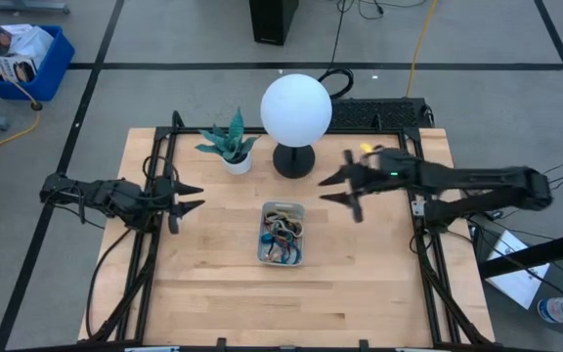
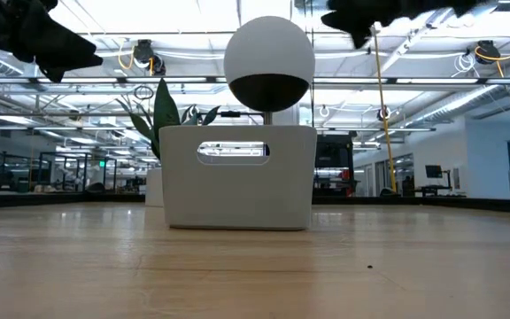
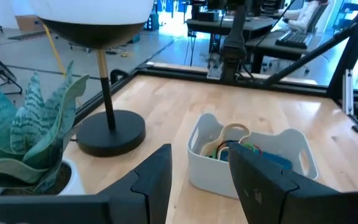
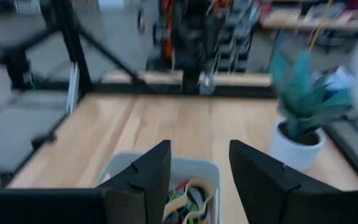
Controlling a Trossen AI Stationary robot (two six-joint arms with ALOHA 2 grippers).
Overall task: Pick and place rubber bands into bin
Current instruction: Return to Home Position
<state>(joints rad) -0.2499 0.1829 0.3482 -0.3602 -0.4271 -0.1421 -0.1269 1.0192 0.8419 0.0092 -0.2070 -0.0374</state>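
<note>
Bare pale wood of the worktop (image 2: 255, 275) lies closest, smooth and light brown. Behind it is a big room with long ceiling lights, and a grey floor goes all round. The bin (image 1: 261, 235) sits in the middle of the worktop. It is pale, with round corners and a handle slot in its side. The rubber bands (image 1: 283, 233) lie in it in a mixed heap of orange, green, blue and black. Near the far edge stand a white ball lamp (image 1: 296, 108) and a small plant (image 1: 231, 145). The left claw (image 1: 201, 197) hangs by the left edge, part open, holding nothing. The right claw (image 1: 323, 190) hangs nearer the right edge, also part open with nothing in it.
</note>
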